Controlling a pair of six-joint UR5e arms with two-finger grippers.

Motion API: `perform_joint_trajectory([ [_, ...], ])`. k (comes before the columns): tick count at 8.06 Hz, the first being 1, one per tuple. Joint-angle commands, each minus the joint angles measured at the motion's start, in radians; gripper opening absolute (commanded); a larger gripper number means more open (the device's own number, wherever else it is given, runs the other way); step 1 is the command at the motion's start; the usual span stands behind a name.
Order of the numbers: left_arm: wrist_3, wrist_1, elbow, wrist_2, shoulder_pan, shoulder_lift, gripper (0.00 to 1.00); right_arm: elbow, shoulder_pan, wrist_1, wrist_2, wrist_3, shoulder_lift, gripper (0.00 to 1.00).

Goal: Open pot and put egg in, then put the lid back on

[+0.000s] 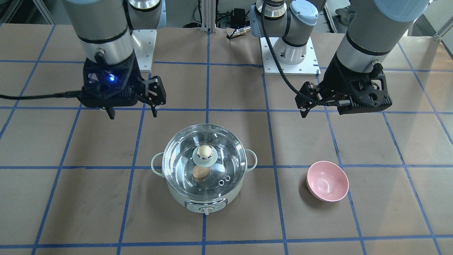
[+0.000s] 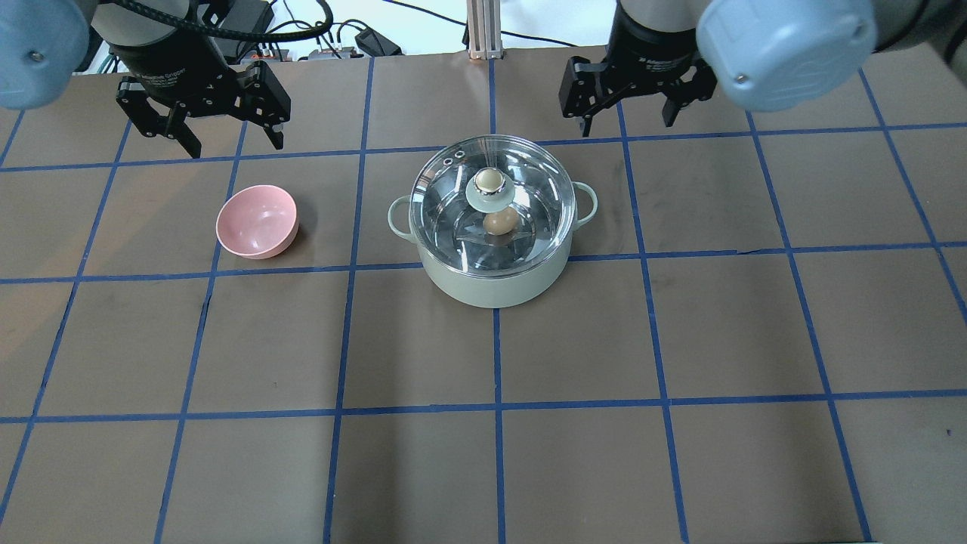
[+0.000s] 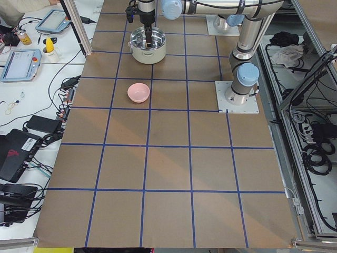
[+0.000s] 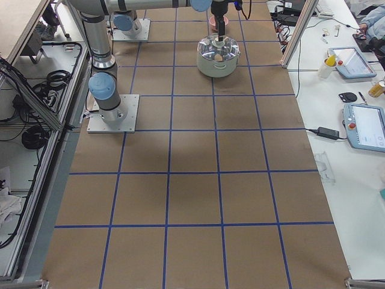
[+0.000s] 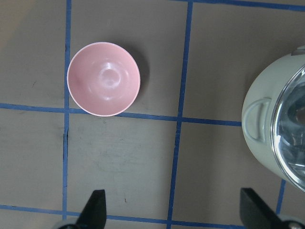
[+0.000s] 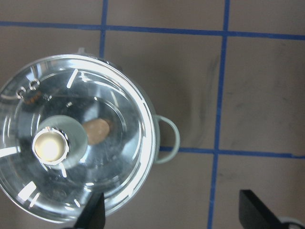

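The pale mint pot (image 2: 491,283) stands mid-table with the clear glass lid (image 2: 446,196) seated on it, cream knob at its centre. The tan egg (image 2: 501,221) lies inside on the steel bottom and shows through the glass; it also shows in the front view (image 1: 200,173) and the right wrist view (image 6: 97,130). My left gripper (image 2: 235,145) is open and empty, hovering behind the pink bowl. My right gripper (image 2: 629,125) is open and empty, hovering behind the pot's right handle. The pot's edge shows in the left wrist view (image 5: 259,114).
An empty pink bowl (image 2: 257,221) sits on the brown gridded table to the left of the pot; it also shows in the left wrist view (image 5: 103,78). The arm bases stand at the table's far edge in the front view.
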Motion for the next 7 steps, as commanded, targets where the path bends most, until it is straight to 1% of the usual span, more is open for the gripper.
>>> perform_joint_trajectory([
  [1, 0.0, -0.001, 0.0, 0.002, 0.0, -0.001, 1.0, 0.004, -0.032, 0.049, -0.059, -0.16, -0.073, 1.0],
  [4, 0.0, -0.002, 0.0, 0.009, 0.0, -0.001, 1.0, 0.013, -0.04, 0.052, -0.045, -0.163, -0.072, 1.0],
  [5, 0.0, 0.001, 0.0, 0.006, 0.0, 0.0, 1.0, 0.013, -0.054, 0.054, -0.042, -0.166, -0.072, 1.0],
  [6, 0.0, -0.002, -0.002, 0.008, 0.0, -0.001, 1.0, 0.013, -0.084, 0.06, -0.011, -0.186, -0.073, 1.0],
  [7, 0.002, -0.002, -0.007, 0.009, 0.0, 0.003, 1.0, 0.014, -0.103, 0.065, -0.004, -0.19, -0.075, 1.0],
])
